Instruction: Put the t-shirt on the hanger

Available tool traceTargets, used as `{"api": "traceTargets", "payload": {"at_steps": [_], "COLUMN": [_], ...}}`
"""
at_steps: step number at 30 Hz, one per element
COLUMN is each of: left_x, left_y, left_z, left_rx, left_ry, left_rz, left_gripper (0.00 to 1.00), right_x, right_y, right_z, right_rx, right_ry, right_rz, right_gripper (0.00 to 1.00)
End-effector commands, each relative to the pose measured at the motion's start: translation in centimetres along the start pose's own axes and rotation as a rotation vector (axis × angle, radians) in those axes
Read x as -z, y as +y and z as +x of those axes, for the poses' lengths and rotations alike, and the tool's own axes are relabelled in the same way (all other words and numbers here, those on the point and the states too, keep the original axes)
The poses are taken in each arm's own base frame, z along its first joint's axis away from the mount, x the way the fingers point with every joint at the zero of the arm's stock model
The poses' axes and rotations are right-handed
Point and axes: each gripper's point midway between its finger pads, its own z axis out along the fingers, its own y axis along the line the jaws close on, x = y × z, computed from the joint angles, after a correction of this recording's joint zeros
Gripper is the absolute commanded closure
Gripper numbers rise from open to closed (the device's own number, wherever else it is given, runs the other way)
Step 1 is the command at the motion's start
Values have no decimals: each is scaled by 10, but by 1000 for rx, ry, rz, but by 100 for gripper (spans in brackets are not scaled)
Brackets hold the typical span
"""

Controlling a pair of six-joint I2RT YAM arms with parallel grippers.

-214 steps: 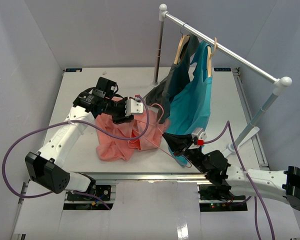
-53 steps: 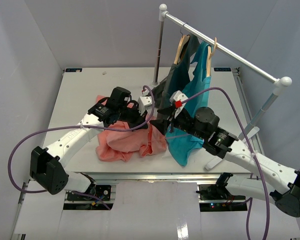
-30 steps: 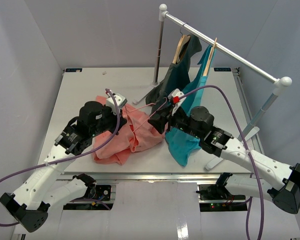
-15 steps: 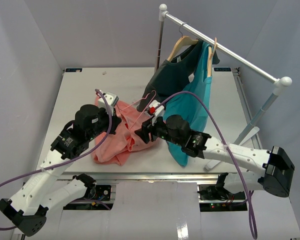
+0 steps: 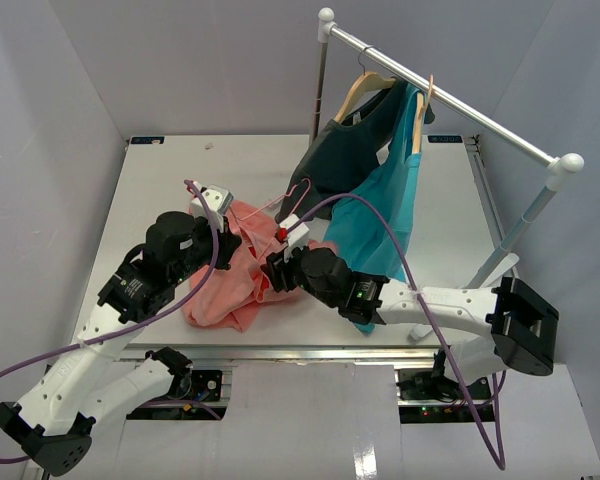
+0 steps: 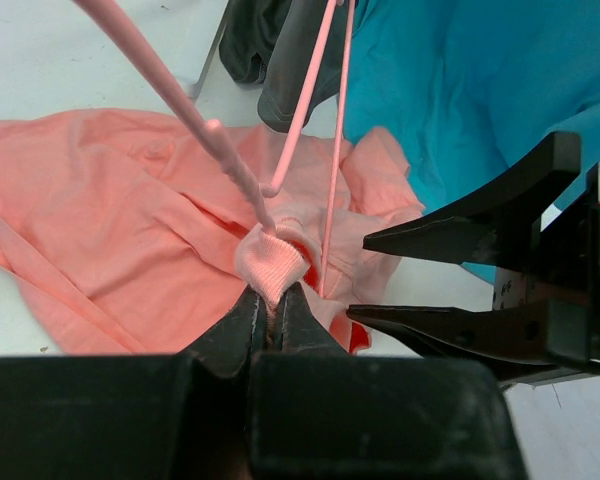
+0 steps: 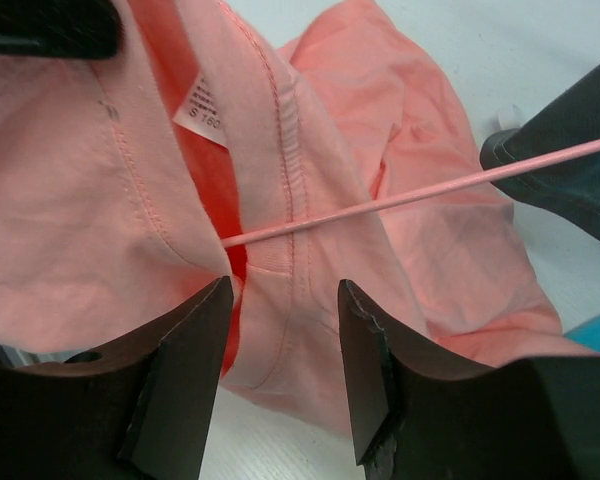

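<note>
The salmon t-shirt [image 5: 230,285] lies crumpled on the table. My left gripper [image 6: 272,298] is shut on its ribbed collar [image 6: 270,262], lifting that fold. The thin pink hanger [image 5: 280,203] slants up from the collar, one shoulder end near the dark shirt; its rods [image 6: 195,115] run into the neck opening. My right gripper [image 7: 283,290] is open, its fingers [image 7: 180,370] either side of the collar seam just below the hanger rod [image 7: 420,190]. A size label [image 7: 202,110] shows inside the neck. From above, the right gripper [image 5: 272,272] sits at the shirt's right edge.
A clothes rack [image 5: 450,100] crosses the back right, with a dark grey shirt [image 5: 345,160] and a teal shirt [image 5: 380,220] hanging on wooden hangers down to the table. The rack's feet [image 5: 475,280] stand behind my right arm.
My right gripper has moved left and nearer, from beside the teal shirt to the t-shirt collar, its jaws narrowing. The left gripper has closed on the collar. The dark grey shirt swung back.
</note>
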Motion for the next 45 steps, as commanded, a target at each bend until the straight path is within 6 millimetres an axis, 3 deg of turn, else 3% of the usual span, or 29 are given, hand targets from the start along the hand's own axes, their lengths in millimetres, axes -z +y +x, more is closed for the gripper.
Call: {"api": "traceTargets", "payload": {"at_steps": [1,8,19,27,34,38,40,45], "left_x": [6,6,6,10,16,24,32,54], "left_y": [-1,1,2,4,3,-19,-35,-43], "left_z": [-17,-16,-20,-22,-23,-15,-9,-8], "left_rx": [20,24,28,25,11,-78,-126,-210], "left_ry": [-64,-65,-73,-83,-85,-83,-94,-161], "left_rz": [-3,-14,-22,-34,-21,129,235,306], "left_gripper": [100,100,100,100,100,100,100,100], "right_x": [-8,-16,-17,-14,-5,-3,0,14], "right_y": [6,12,11,-6,-26,-36,-51,-80], "right_z": [-12,12,35,37,31,20,3,-30], "right_rx": [-26,4,76,76,35,37,13,-67], "right_ry": [-67,-19,43,52,44,53,38,10], "right_rz": [57,82,234,318,336,308,307,290], "right_gripper": [48,49,52,77,92,92,92,92]}}
